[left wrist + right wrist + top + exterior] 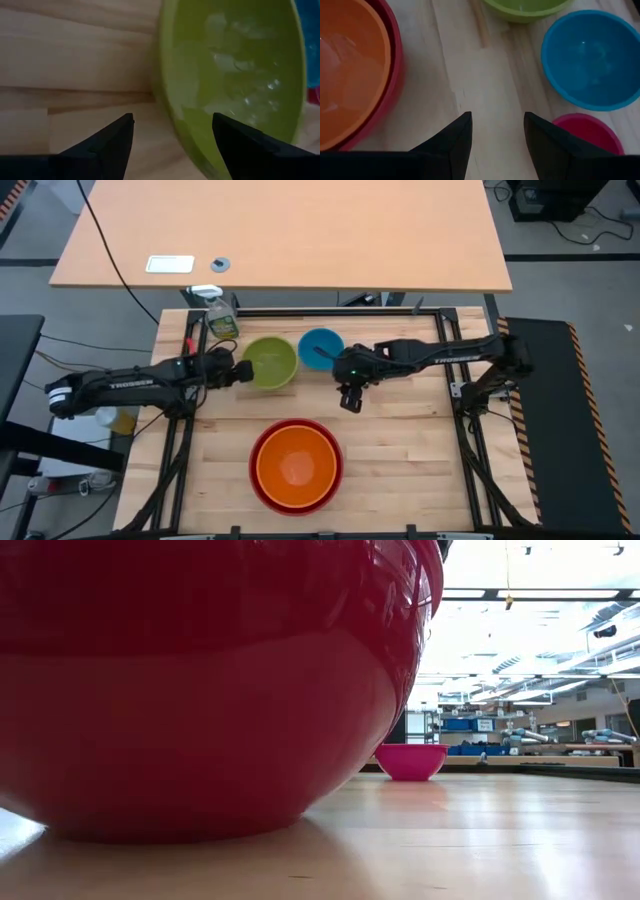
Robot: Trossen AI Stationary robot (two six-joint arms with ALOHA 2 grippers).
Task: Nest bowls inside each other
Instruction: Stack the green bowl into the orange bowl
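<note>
The orange bowl (296, 461) sits nested in the red bowl (262, 442) near the table's front; the red bowl's wall (200, 690) fills the low view. The yellow-green bowl (270, 362) and the blue bowl (321, 348) rest side by side on the table farther back. The pink bowl (587, 131) stands beside the blue bowl (592, 57); it also shows in the low view (411, 760). My left gripper (172, 120) is open, one finger outside and one over the inside of the yellow-green bowl's left rim (172, 107); no touch shows. My right gripper (497, 120) hangs open over bare wood.
A green spray bottle (220, 315) stands at the table's far left corner, behind the yellow-green bowl. Black frame rails (440, 330) run along the table's edges. Bare wood (400, 450) lies to the right of the red bowl.
</note>
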